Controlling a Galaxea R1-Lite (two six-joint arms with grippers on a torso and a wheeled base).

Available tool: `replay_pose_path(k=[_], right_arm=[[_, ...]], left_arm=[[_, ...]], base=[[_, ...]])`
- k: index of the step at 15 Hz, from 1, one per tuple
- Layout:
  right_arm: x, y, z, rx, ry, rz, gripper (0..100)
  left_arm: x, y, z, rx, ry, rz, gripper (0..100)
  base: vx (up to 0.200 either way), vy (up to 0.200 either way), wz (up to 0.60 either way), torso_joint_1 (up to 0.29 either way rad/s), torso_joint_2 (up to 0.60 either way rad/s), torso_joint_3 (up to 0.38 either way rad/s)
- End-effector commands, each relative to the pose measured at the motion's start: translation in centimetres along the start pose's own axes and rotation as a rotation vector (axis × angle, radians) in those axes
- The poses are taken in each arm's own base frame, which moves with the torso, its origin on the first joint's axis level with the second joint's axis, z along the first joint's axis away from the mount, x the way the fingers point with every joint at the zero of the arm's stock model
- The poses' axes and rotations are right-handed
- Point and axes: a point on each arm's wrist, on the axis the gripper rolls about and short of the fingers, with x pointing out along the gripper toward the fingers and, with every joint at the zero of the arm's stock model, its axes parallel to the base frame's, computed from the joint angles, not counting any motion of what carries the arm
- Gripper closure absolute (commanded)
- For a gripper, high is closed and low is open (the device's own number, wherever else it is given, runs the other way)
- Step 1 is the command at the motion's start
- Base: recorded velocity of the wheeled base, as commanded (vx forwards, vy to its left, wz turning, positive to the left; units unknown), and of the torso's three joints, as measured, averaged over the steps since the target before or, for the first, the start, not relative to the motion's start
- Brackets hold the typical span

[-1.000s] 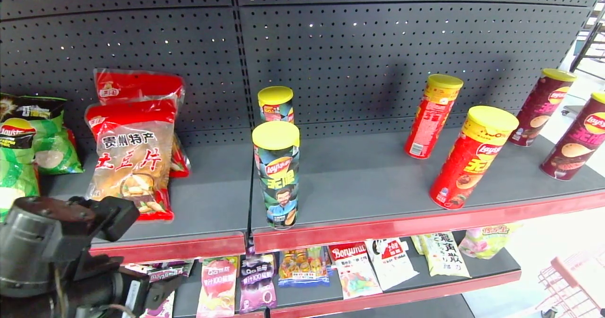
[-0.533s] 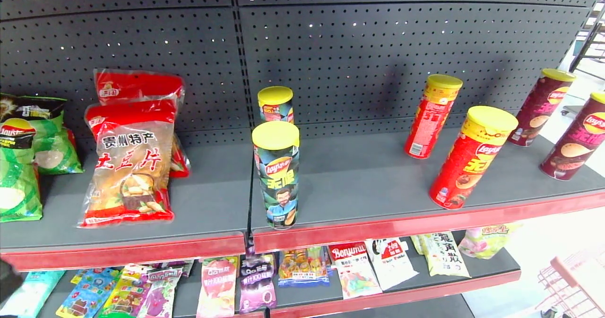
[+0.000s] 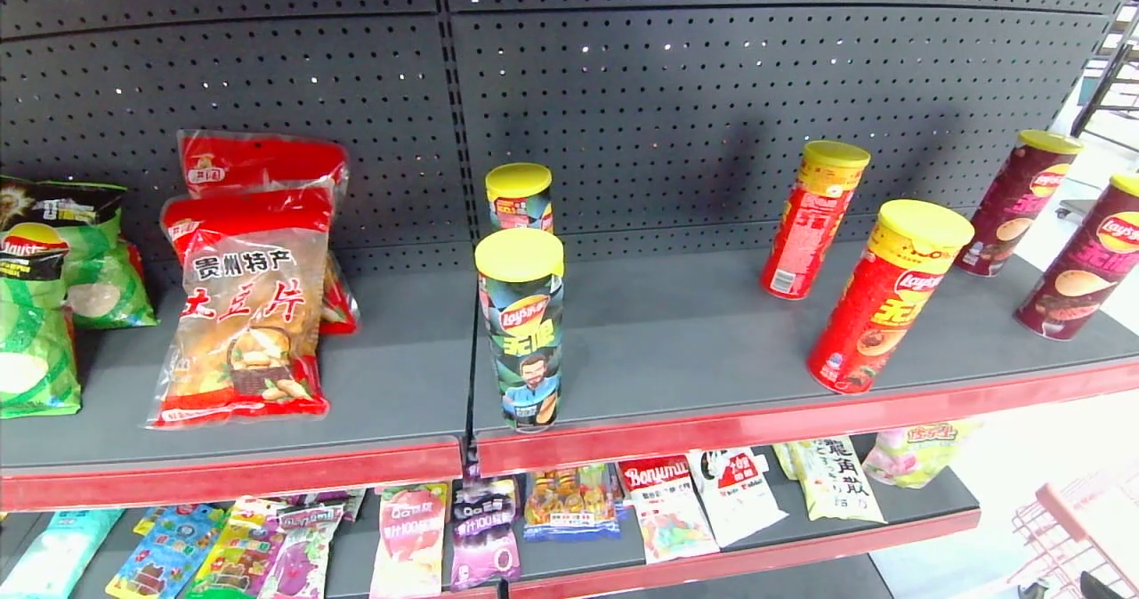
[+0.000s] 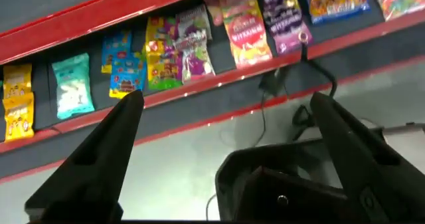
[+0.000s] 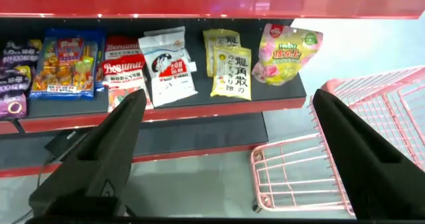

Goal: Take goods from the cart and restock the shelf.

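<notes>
Pink wire cart (image 5: 285, 144) beside part-stocked shelf (image 3: 694, 332), gaps remaining; left claw (image 4: 226, 101), right claw (image 5: 229, 94) spread wide, empty; next pick pending.

Here we are in a shop aisle: red-edged shelf (image 3: 676, 421) against a pegboard (image 3: 712, 109), chip canisters (image 3: 890, 296) and snack bags (image 3: 249, 305) on display, pink wire cart (image 3: 1054, 503) at four o'clock.

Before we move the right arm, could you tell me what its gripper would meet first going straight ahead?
Most likely the lower shelf: the open right gripper points at its red front edge, in front of the yellow packets. The pink cart lies off to one side. Depth is unclear.
</notes>
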Motion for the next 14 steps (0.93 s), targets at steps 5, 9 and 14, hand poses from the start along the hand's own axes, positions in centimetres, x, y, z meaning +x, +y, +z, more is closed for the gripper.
replay_pose_path(k=[5, 9, 14], right_arm=[[0.0, -0.1, -0.2, -0.002, 0.007, -0.040, 0], [0.0, -0.1, -0.3, -0.005, 0.008, -0.039, 0], [0.0, 0.0, -0.4, -0.006, 0.009, -0.035, 0]], left_arm=[[0.8, -0.3, -1.6, 0.001, -0.147, 0.004, 0], [1.4, -0.5, -1.6, 0.031, -0.180, 0.004, 0], [1.8, -0.6, -1.7, 0.047, -0.182, 0.013, 0]], base=[[0.000, 0.000, 0.00, 0.000, 0.00, 0.000], [0.000, 0.000, 0.00, 0.000, 0.00, 0.000], [0.000, -0.200, 0.00, 0.002, 0.00, 0.000]])
